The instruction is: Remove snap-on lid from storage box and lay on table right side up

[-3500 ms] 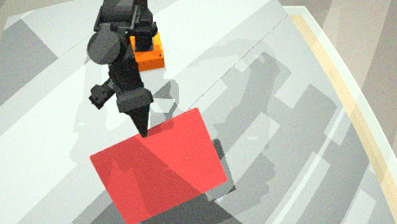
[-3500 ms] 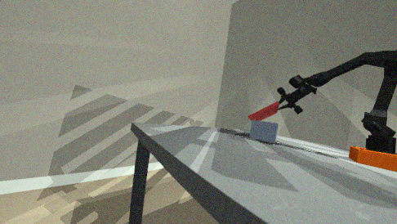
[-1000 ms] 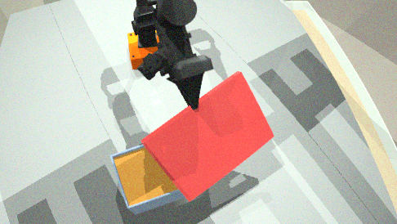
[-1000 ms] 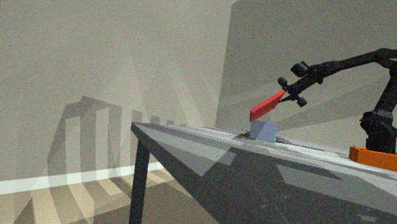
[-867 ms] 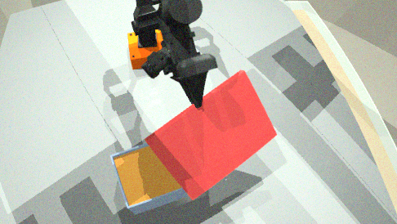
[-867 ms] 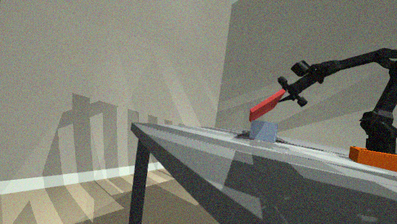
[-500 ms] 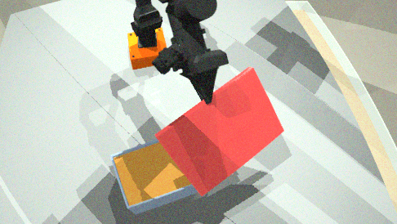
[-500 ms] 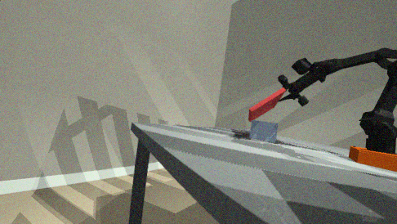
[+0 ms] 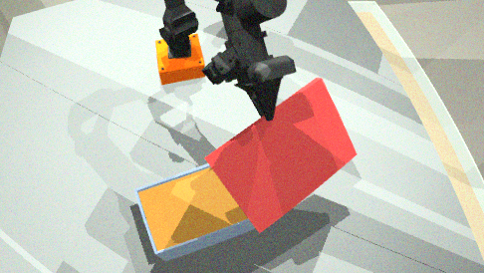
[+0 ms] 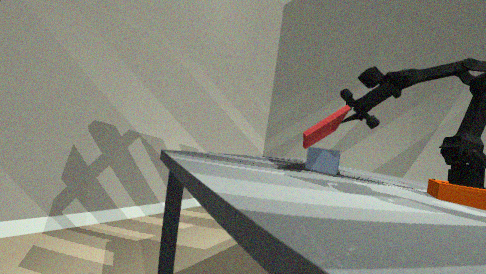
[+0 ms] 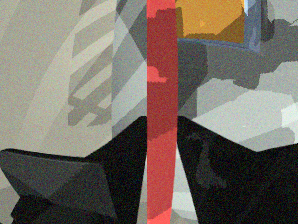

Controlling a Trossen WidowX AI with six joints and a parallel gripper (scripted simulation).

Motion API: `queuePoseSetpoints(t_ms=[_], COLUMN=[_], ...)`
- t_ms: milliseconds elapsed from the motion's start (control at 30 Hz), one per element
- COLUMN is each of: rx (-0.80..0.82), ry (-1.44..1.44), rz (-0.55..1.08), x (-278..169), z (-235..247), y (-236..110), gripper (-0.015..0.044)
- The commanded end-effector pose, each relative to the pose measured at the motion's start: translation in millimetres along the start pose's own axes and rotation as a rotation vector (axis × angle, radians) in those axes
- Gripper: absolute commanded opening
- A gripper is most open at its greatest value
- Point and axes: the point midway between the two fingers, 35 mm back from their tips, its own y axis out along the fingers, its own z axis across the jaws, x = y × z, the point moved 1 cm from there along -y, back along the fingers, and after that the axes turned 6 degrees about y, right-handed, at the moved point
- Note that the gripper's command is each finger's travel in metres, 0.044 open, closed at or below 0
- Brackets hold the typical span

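- Lid [image 9: 291, 151], red, is off the storage box [image 9: 149, 226] and in the air w/ its far edge pinched in your tool [image 9: 269, 116]; tool clamped tight on that edge, so it hangs tilted, low end over the box's right side.
- Box sits open on the table [image 9: 75, 60], orange inside showing.
- Edge grip prob. leaves the top face up for laying it flat.
- No brands, labels or writing visible.

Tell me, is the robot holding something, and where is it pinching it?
Yes. The gripper is shut on the red lid, pinching it at the middle of one long edge. The lid hangs tilted in the air above the box.
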Motion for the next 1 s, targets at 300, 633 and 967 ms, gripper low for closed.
queuePoseSetpoints(t_ms=[300, 633, 967], rx=[0.007, 0.007, 0.006], ry=[0.010, 0.012, 0.014], rz=[0.002, 0.004, 0.005], x=[-26.1, -45.9, -65.7], z=[-0.5, -2.9, -5.2], y=[-1.9, -2.5, -3.2], gripper=[0.0000, 0.0000, 0.0000])
